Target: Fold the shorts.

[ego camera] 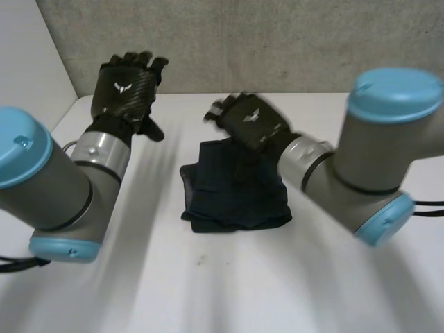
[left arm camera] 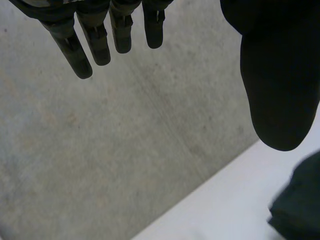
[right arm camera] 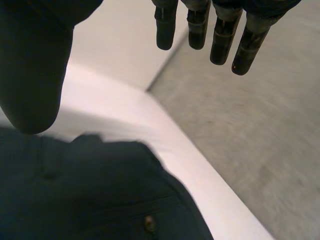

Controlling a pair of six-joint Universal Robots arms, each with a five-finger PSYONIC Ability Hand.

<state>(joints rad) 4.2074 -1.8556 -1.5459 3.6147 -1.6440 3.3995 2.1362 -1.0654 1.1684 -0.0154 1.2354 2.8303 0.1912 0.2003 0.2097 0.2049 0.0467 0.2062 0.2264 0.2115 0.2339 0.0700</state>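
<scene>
Nearest the head camera, bare white table (ego camera: 229, 284) is seen between the two arms. Just beyond it, at the middle of the table, the shorts (ego camera: 236, 191) are laid as a compact dark bundle. Layers are seen at its near edge, so at least one fold is judged made.

Over the far edge of the bundle the right hand (ego camera: 250, 121) is held. In its wrist view its fingers (right arm camera: 200, 30) are seen straight and apart from the thumb, with nothing grasped, and a button (right arm camera: 148, 223) is seen on the cloth under the palm.

Farther off, to the left and well apart from the shorts, the left hand (ego camera: 128, 87) is raised before the grey wall (ego camera: 277, 41), its fingers likewise straight and empty.

If a further fold is wanted, the far edge should be pinched through all layers, lifted low and laid squarely on the near edge. The bundle is best steadied by the left hand, so that it is not dragged or unrolled.
</scene>
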